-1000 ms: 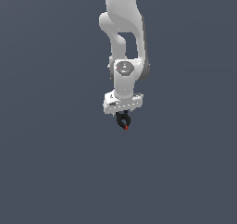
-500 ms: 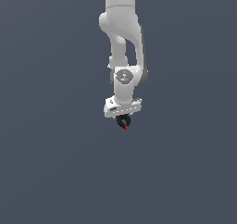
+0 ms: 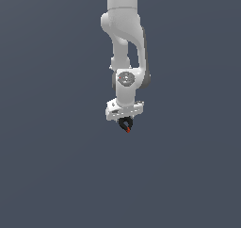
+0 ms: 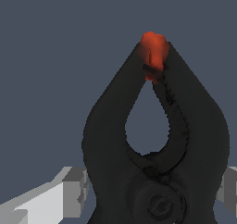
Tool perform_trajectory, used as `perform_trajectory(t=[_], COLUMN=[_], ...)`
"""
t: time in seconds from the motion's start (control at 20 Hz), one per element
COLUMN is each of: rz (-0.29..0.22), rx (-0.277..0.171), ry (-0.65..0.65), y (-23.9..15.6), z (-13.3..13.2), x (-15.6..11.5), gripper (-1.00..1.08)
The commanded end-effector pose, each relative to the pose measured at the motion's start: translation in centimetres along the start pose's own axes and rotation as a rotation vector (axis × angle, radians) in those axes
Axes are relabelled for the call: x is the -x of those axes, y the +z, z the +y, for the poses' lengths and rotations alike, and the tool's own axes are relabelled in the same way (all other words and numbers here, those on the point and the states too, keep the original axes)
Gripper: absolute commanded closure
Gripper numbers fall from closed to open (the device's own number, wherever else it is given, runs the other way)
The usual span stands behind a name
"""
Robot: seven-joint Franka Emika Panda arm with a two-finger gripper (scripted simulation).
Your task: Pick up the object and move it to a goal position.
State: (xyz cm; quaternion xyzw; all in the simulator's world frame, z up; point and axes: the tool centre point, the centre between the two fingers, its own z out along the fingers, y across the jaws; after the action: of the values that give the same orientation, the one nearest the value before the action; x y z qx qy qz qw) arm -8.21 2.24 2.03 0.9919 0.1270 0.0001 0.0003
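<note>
Clamp (image 3: 126,127) tips are where you'll find the red speck (image 4: 153,54): the black clamp is between the gripper's grey fingers, the white arm (image 3: 124,38) holding them over plain grey ground.

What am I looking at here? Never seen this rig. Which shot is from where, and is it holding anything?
It is a simulated white robot arm against a plain grey background. One picture is from a camera off the arm and shows the whole arm hanging down. The other is from a camera on the wrist, looking down at a black clamp between the gripper's light grey fingers. The two fingers stand apart on either side of the clamp, whose own jaws meet at its red tips. From outside, the clamp is small and black with a red tip. No table is visible, only the plain grey ground.
</note>
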Motion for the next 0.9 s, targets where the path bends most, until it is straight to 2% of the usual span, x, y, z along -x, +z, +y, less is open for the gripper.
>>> perform_trajectory(t=[0.0, 0.45, 0.85], rz=[0.0, 0.0, 0.0], rx=[-0.001, 0.0, 0.0], ry=[-0.001, 0.0, 0.0], y=[0.1, -0.1, -0.4], z=[-0.1, -0.1, -0.4], x=[0.0, 0.7, 3.8], gripper=[1.08, 1.08, 1.08])
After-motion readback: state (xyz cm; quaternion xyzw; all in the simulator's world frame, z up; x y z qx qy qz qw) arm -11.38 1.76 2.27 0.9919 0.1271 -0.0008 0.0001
